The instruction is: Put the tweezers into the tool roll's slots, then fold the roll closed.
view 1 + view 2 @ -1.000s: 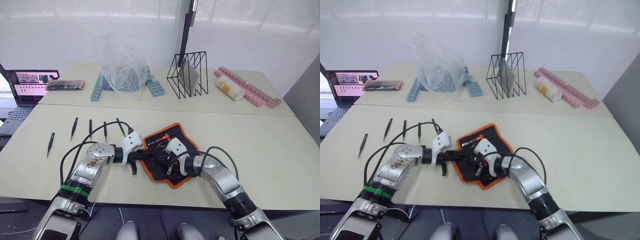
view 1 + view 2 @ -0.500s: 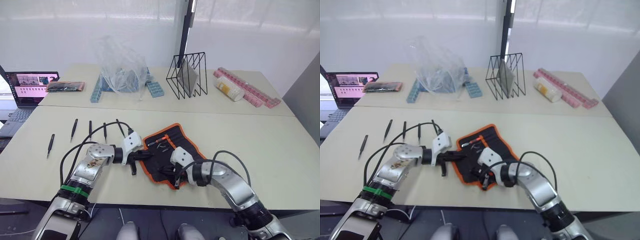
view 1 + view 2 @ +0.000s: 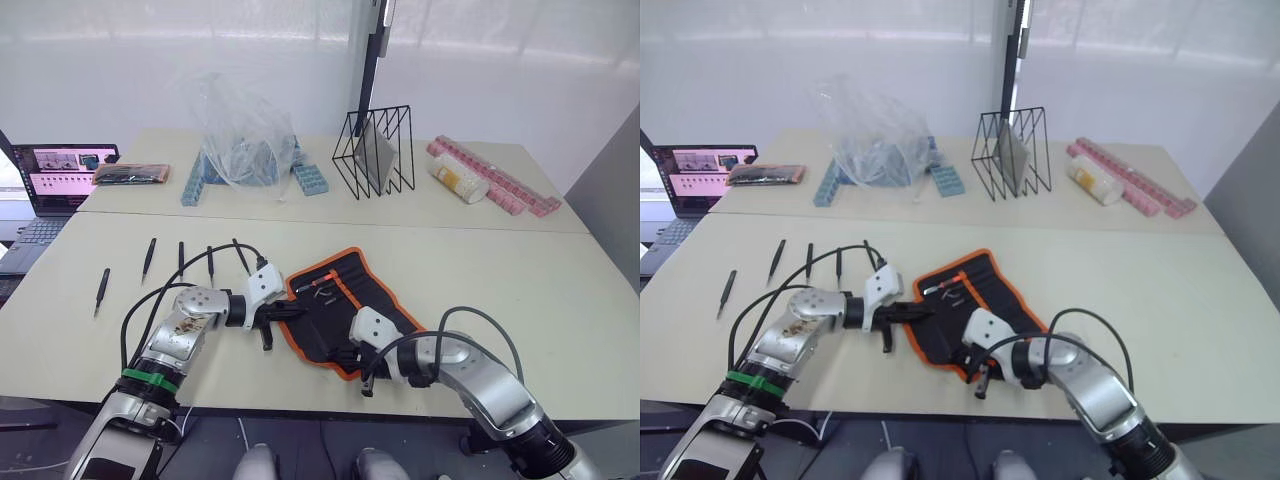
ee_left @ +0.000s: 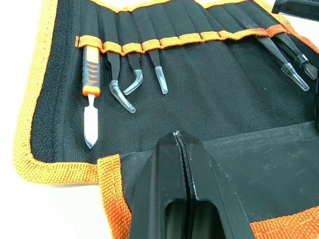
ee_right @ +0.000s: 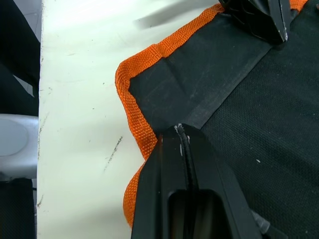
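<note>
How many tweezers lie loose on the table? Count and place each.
5 tweezers, in a row left of the tool roll: the outermost set nearer the robot, then second, third, fourth, and fifth beside a cable. Arms may hide more.

I see the tool roll (image 3: 340, 310) lying open on the near table (image 3: 520, 300), centre. Left gripper (image 3: 285, 313) sits at its left edge, right gripper (image 3: 352, 357) at its near edge. Five tweezers (image 3: 180, 256) lie in a row left of the roll, further back. Behind, on the far table: plastic bag (image 3: 243, 130), wire rack (image 3: 375, 150), pill organizers (image 3: 495, 180) right; laptop off the tables, far left.
</note>
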Controlling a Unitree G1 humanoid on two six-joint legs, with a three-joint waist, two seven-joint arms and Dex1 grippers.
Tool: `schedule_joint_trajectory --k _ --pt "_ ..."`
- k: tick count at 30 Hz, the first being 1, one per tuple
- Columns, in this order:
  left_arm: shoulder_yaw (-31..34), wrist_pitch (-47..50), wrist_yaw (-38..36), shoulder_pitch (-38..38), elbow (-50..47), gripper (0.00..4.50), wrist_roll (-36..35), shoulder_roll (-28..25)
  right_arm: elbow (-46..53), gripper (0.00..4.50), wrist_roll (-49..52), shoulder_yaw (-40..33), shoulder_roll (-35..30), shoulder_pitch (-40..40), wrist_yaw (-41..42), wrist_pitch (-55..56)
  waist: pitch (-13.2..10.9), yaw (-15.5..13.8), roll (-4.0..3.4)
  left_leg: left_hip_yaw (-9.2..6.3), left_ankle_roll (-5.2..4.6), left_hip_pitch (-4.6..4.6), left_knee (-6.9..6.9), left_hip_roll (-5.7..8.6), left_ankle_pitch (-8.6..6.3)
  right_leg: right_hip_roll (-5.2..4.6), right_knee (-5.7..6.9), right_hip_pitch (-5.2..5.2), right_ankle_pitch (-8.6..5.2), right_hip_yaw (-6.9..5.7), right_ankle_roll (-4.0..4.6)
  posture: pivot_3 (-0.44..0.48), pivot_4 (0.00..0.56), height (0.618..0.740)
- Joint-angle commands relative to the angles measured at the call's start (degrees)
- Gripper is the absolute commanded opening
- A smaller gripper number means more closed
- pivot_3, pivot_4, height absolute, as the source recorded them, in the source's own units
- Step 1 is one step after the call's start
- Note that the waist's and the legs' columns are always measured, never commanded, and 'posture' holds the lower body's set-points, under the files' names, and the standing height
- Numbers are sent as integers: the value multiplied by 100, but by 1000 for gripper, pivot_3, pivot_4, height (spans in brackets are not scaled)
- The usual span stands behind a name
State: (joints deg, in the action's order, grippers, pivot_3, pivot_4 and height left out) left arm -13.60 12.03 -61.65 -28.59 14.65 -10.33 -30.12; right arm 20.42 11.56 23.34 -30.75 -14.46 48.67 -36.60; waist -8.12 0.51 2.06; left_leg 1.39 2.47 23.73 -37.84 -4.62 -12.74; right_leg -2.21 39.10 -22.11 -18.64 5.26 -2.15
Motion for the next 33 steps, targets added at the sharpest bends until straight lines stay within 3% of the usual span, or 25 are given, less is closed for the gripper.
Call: schedule_joint_trajectory --k 1,9,14,21,26,27,33 --pt "-54 46 25 55 255 0 214 -47 -86 28 68 51 -37 183 45 -144 0 -2 0 0 0 0 0 0 0 0 0 0 0 0 0 0 150 708" --pt "412 160 -76 45 -132 0 -208 -178 400 28 1195 -1316 310 72 26 116 -9 23 1 0 0 10 0 0 0 2 -1 -10 0 1 0 0 150 708" --pt "1021 548 -241 132 -791 0 -957 -296 84 28 1494 -2326 363 151 -216 460 -20 20 -1 -6 0 13 1 -3 0 8 0 -11 0 1 0 0 150 708" --pt "1954 1205 -170 721 -1706 0 -1746 -720 -638 28 1182 -2761 412 681 -483 1301 -23 15 -4 -8 -4 25 1 -3 -3 7 -6 -15 0 3 0 0 150 708" --pt "2729 1286 100 1399 -1773 0 -1829 -1190 -561 28 1288 -2883 516 1122 -503 1671 -32 63 -17 -6 -7 26 4 -7 -4 12 -5 -22 0 8 0 0 150 708" --pt "3059 1259 181 1649 -1705 542 -1824 -1301 -531 0 1246 -2857 579 1250 -571 1750 -33 55 -17 -5 -7 25 4 -7 -4 12 -6 -22 0 8 0 0 150 708" --pt "4263 1346 458 2577 -1569 2469 -2013 -1581 -509 0 989 -2610 841 1722 -784 2152 -35 43 -17 -1 -5 22 6 -11 -5 11 -7 -21 -1 6 1 0 150 708"
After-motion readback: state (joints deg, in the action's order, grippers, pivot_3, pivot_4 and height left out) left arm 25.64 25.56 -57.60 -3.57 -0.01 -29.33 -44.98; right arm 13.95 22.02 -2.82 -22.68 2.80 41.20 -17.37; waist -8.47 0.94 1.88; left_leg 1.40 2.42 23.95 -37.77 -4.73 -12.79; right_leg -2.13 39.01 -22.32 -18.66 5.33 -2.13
